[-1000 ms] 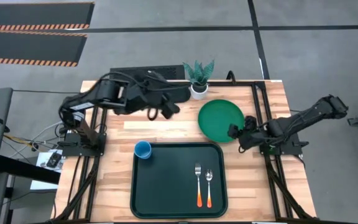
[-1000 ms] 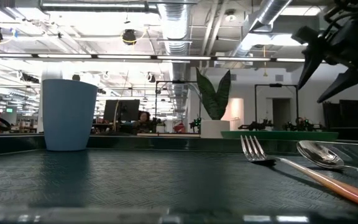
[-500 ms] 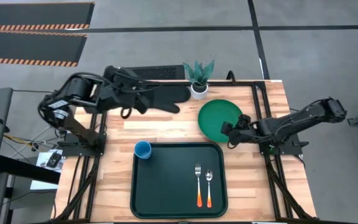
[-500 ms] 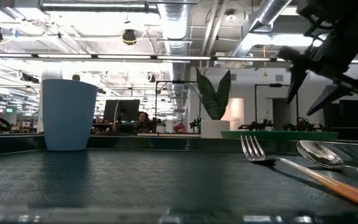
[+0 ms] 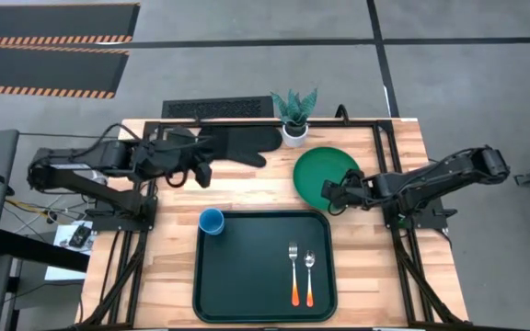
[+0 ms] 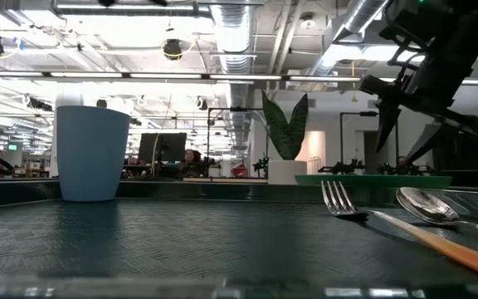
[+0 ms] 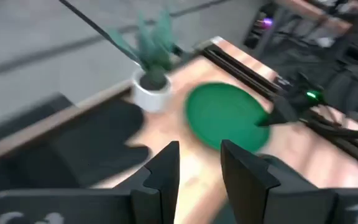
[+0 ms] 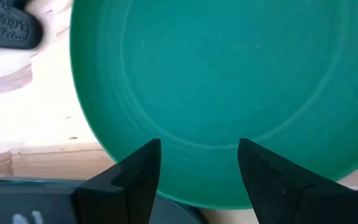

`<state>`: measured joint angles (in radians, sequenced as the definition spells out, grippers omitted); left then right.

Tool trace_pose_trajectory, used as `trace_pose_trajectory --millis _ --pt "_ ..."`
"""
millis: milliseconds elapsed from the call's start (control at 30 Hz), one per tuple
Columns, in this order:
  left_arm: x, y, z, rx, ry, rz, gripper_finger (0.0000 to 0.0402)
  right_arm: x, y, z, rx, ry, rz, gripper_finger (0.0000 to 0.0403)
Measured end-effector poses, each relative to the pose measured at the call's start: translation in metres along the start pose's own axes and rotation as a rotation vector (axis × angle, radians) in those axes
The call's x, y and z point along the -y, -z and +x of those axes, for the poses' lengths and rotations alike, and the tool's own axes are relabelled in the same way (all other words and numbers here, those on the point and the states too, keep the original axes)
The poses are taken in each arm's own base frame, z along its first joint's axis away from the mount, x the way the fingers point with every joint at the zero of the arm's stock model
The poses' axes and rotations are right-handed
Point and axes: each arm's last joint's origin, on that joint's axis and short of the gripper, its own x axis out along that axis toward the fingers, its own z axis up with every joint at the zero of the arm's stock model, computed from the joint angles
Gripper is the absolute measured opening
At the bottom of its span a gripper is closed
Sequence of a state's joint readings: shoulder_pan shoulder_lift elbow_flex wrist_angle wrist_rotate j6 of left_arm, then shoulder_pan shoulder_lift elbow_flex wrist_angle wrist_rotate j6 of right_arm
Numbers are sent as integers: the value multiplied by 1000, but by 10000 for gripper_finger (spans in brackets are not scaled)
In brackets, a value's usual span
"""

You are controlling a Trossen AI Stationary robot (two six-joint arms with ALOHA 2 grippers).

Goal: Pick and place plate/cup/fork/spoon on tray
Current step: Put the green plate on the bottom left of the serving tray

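Note:
The round green plate [image 5: 325, 173] lies flat on the wooden table, beyond the tray's far right corner. My right gripper [image 5: 329, 194] is open above the plate's near edge [image 8: 185, 155], its fingers slanting down and a little clear of it in the low view [image 6: 392, 149]. The dark green tray [image 5: 247, 276] holds the blue cup [image 5: 212, 221], standing upright in its far left corner. The fork [image 5: 293, 271] and the spoon [image 5: 309, 271] lie side by side at its right. My left gripper [image 5: 201, 173] is open and empty over the table's far left part.
A white pot with a green plant [image 5: 293, 129] stands just beyond the plate, at the table's far edge. A black mitt-shaped pad [image 5: 247, 144] lies to the left of the pot. Bare wood shows between the plate and my left gripper.
My right gripper has moved toward the table's left edge and a little down, from the plate's right side to over its near edge, staying open. My left arm has drawn back toward the table's left edge, away from the black pad.

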<state>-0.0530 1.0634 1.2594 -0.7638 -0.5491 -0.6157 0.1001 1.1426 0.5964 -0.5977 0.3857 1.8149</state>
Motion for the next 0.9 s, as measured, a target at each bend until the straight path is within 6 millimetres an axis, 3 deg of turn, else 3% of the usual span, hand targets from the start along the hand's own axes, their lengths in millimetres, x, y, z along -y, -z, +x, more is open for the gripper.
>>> trace_pose_trajectory --millis 333,500,700,900 --pt "-16 47 76 -50 215 -267 178 10 -10 4 11 134 110 240" --pt "-17 52 107 -82 237 -327 213 15 -16 4 39 198 120 240" --pt "-18 57 142 -100 247 -408 224 17 -23 -8 8 161 127 240" --pt "-19 67 181 -144 297 -464 224 39 -33 -24 64 310 151 240"
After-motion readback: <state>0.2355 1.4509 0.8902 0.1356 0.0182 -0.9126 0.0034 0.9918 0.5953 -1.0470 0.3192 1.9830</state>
